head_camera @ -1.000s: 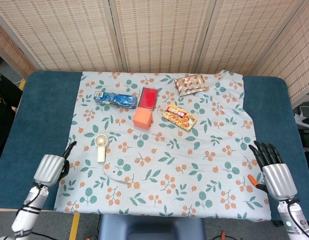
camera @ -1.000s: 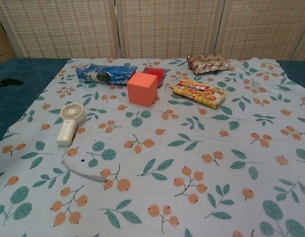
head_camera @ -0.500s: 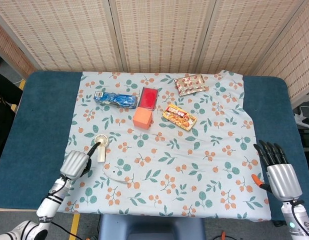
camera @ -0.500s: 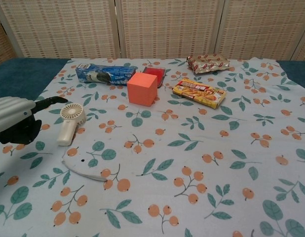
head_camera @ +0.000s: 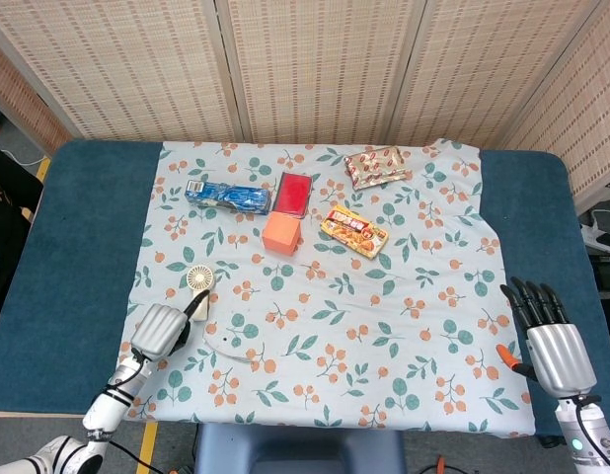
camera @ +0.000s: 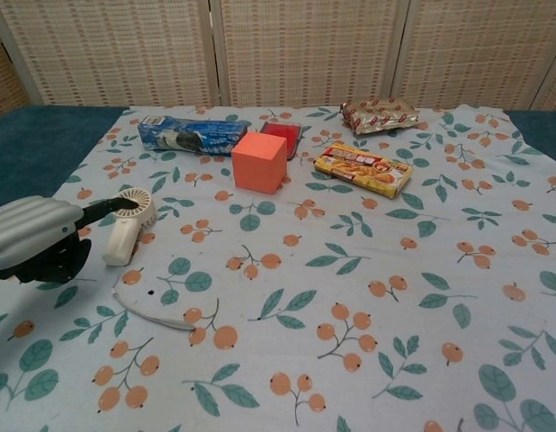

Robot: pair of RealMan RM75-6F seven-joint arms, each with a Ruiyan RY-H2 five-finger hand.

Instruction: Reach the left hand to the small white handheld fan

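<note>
The small white handheld fan [head_camera: 198, 288] lies on the flowered cloth at the left, round head away from me, handle toward me; the chest view shows the fan [camera: 128, 224] too. My left hand [head_camera: 163, 327] sits just in front and left of the fan's handle, black fingers stretched toward it; in the chest view the left hand [camera: 42, 238] has a fingertip over the fan's head. I cannot see whether it touches. It holds nothing. My right hand [head_camera: 550, 336] hovers at the table's right edge, fingers spread, empty.
An orange cube [head_camera: 282, 234], a red box [head_camera: 292, 194], a blue packet [head_camera: 227, 195], a yellow snack box [head_camera: 353, 231] and a brown packet [head_camera: 376, 165] lie further back. A white cord on the cloth [head_camera: 231, 342] sits just right of my left hand.
My left hand has moved right and forward from the table's left edge onto the cloth, ending beside the fan's handle. The right hand has shifted slightly toward the near right.
</note>
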